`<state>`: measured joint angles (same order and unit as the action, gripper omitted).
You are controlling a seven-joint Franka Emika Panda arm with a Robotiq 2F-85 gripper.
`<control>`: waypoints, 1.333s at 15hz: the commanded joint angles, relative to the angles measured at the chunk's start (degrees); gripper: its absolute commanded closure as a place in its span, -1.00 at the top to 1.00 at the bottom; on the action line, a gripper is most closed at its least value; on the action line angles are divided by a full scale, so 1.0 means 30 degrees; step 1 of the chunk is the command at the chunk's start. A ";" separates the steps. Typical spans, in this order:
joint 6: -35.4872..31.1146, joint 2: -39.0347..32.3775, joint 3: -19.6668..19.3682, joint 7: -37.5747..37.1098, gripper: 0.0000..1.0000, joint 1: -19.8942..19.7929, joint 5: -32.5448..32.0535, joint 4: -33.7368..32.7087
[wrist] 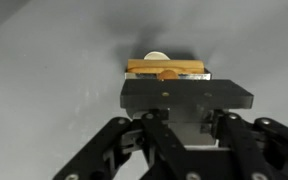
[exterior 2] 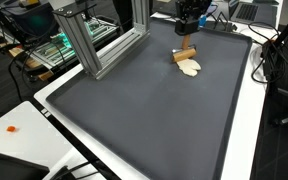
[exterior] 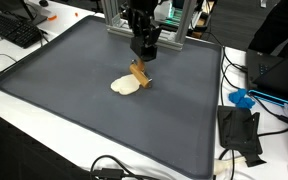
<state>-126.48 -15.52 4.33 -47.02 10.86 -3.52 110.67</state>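
Dark grey mat [exterior: 74,120] seen laid over white table [exterior 2: 14,115]. Aluminium frame [exterior 2: 89,40] noted at mat's edge. Arm posed near vertical above mat, wrist pointed straight down. Gripper [exterior: 144,54] found clamped narrow on wooden roller [exterior: 139,73]. Roller's lower end observed at mat surface, touching flat cream disc [exterior: 124,86] lying near mat centre.
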 commanded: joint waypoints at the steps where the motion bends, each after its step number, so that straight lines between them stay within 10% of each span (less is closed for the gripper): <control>1: 0.0137 0.0058 0.0119 0.0677 -0.57 0.0009 0.0588 0.0987; 20: 0.0875 0.5883 0.0479 0.3770 -0.57 -0.0291 0.1110 0.4217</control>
<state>-125.83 -4.06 4.82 -38.39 10.86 -2.21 119.87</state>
